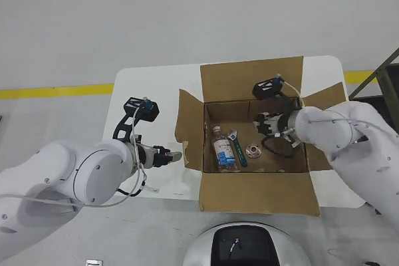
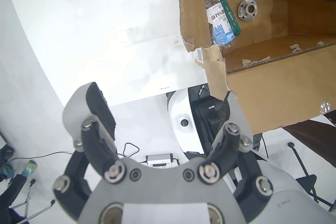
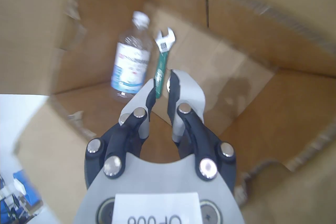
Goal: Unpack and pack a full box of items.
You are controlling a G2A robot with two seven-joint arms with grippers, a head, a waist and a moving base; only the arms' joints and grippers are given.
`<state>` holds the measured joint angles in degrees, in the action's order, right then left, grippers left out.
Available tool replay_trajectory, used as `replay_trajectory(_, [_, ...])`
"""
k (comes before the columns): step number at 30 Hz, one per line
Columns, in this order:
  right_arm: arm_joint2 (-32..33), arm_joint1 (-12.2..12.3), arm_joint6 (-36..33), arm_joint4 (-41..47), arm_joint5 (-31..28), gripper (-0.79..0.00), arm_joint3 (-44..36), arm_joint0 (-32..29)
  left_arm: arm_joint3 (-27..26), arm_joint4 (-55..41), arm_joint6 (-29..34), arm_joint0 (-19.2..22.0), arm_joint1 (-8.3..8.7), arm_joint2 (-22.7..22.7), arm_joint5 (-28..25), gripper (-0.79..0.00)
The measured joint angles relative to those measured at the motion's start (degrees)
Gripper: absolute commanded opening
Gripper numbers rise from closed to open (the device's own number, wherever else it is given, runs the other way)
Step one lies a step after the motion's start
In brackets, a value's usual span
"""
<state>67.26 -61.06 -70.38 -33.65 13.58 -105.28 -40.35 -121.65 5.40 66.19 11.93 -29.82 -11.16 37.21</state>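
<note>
Right claw (image 3: 162, 86) barely parted, empty, inside box (image 3: 236, 25), hiding most of the flange (image 2: 247, 10); left claw (image 2: 160, 99) wide open, empty

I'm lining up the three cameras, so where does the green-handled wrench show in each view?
Top view: wrench on the box floor, between the bottle and the flange.
Left wrist view: wrench inside the box, alongside the bottle, flange close by.
Right wrist view: wrench beside the bottle.
Shared landmark: the bottle.
</note>
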Motion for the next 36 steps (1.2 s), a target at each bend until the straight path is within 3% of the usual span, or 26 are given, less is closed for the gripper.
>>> replay_trajectory(4, [14.4,1.6,-0.7,7.0,-1.3,-0.785,-7.0,-1.6,0.0,0.0,0.0,0.0,0.00,0.0,0.0,0.000])
replay_trajectory(9, [31.3,3.4,-1.1,5.0,-3.0,-0.785,-10.1,-6.2,0.0,0.0,0.0,0.0,0.00,0.0,0.0,0.000])
replay_trajectory(13, [43.1,4.2,0.5,4.4,-4.0,-0.785,-8.9,-12.1,0.0,0.0,0.0,0.0,0.00,0.0,0.0,0.000])
replay_trajectory(19, [53.6,4.4,1.9,7.7,-4.6,-0.785,-0.9,-22.4,0.0,0.0,0.0,0.0,0.00,0.0,0.0,0.000])
replay_trajectory(24, [50.4,3.3,4.0,17.8,-3.2,-0.785,8.5,-27.6,0.0,0.0,0.0,0.0,0.00,0.0,0.0,0.000])
replay_trajectory(31, [41.2,2.1,3.8,35.7,-3.5,-0.785,13.9,-26.2,0.0,0.0,0.0,0.0,0.00,0.0,0.0,0.000])
replay_trajectory(36, [36.1,1.8,1.9,42.9,-3.5,-0.785,13.9,-24.7,0.0,0.0,0.0,0.0,0.00,0.0,0.0,0.000])
